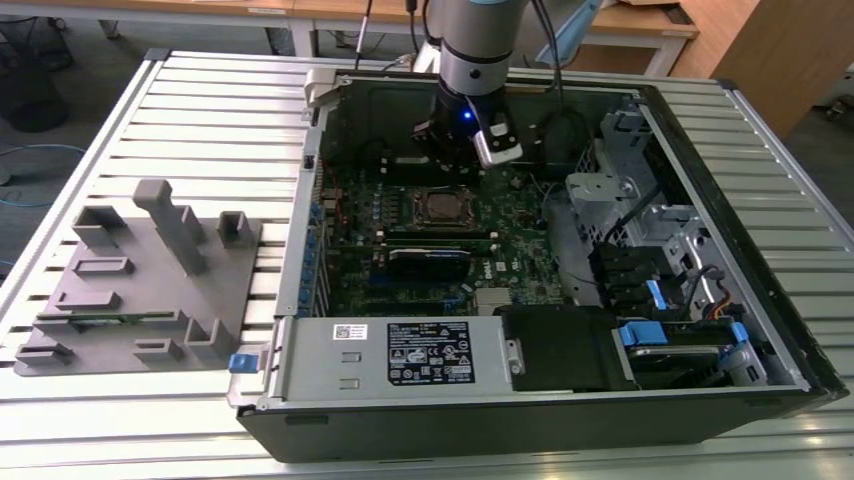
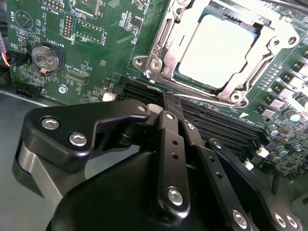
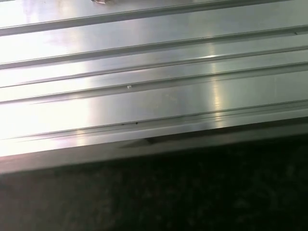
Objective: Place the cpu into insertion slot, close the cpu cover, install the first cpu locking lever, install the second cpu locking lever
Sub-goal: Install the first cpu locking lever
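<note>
In the second wrist view the cpu [image 2: 216,48] lies flat in the insertion slot [image 2: 150,63], its silver-grey top facing up. The cpu cover [image 2: 250,79], a silvery frame, lies down around the chip's edges. I cannot tell how the locking levers stand. My gripper [image 2: 166,98] hovers beside the socket over the black memory slots, its black fingers [image 2: 169,139] pressed together with nothing between them. In the exterior view the gripper [image 1: 461,160] hangs just behind the insertion slot [image 1: 438,205] inside the open computer case.
The case [image 1: 534,400] lies open on a slatted aluminium table [image 1: 200,110]. A grey holder block [image 1: 134,280] stands at the exterior view's left. Drive cages and cables [image 1: 641,250] crowd the exterior view's right. A coin battery [image 2: 46,57] sits on the green board.
</note>
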Controlling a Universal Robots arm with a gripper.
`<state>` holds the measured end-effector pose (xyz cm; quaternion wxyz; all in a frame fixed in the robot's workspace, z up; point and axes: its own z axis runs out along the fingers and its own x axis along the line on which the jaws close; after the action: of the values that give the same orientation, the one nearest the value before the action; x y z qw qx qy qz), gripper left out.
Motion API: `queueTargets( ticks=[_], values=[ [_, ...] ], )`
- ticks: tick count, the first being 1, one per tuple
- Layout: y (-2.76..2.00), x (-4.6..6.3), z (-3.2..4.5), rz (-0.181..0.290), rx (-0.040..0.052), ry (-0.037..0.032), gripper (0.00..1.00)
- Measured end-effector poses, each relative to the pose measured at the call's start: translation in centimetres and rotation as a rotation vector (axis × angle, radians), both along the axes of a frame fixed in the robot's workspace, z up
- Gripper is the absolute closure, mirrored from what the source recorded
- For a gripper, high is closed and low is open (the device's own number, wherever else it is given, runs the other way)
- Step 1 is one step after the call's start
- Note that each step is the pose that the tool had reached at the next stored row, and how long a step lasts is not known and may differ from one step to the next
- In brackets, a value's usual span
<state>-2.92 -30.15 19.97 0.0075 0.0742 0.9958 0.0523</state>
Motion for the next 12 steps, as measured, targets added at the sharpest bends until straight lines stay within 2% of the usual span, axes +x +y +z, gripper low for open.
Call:
queueTargets(
  ticks=[12],
  values=[
    [-0.15, -0.01, -0.07, 0.0, -0.0097, 0.0001, 0.9]
  ],
)
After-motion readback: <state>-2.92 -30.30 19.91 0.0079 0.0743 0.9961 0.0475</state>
